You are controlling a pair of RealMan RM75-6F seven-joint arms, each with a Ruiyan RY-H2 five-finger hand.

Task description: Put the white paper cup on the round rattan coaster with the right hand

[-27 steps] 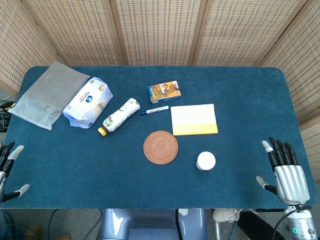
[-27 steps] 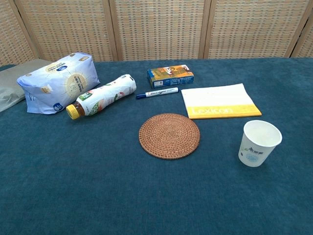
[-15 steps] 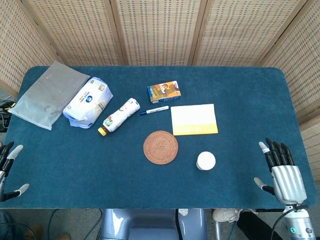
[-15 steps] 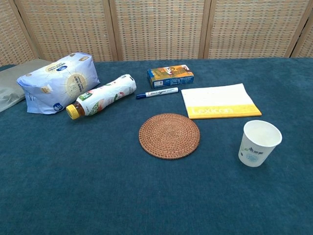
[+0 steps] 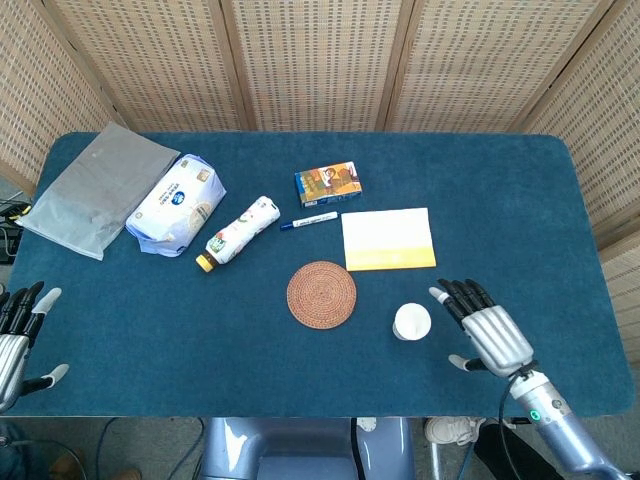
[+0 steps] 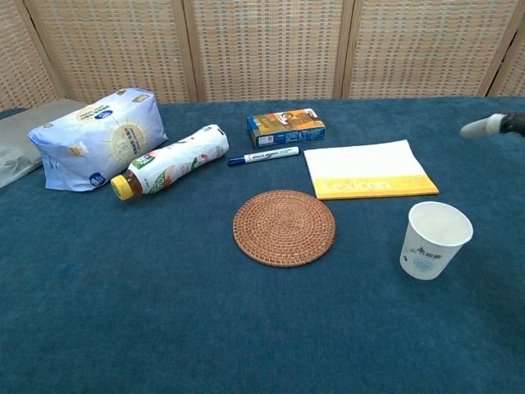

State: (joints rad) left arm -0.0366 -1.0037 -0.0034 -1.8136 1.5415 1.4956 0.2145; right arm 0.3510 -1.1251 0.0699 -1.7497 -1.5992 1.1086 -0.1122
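The white paper cup point(image 5: 412, 321) point(image 6: 435, 240) stands upright on the blue cloth, to the right of the round rattan coaster point(image 5: 321, 293) point(image 6: 284, 227), with a gap between them. My right hand point(image 5: 486, 333) hovers just right of the cup, fingers spread, holding nothing; only a fingertip point(image 6: 477, 127) shows at the right edge of the chest view. My left hand point(image 5: 18, 338) sits at the table's front left edge, fingers apart and empty.
Behind the coaster lie a white-and-yellow booklet point(image 5: 388, 239), a blue marker point(image 5: 309, 221), a small orange-blue box point(image 5: 328, 183), a lying bottle point(image 5: 237, 232), a blue-white packet point(image 5: 176, 203) and a grey pouch point(image 5: 97, 188). Rattan screens stand behind the table.
My right hand has swung in from the front right corner toward the cup and now sits beside it. The left hand shifted slightly. Cup and coaster have not moved.
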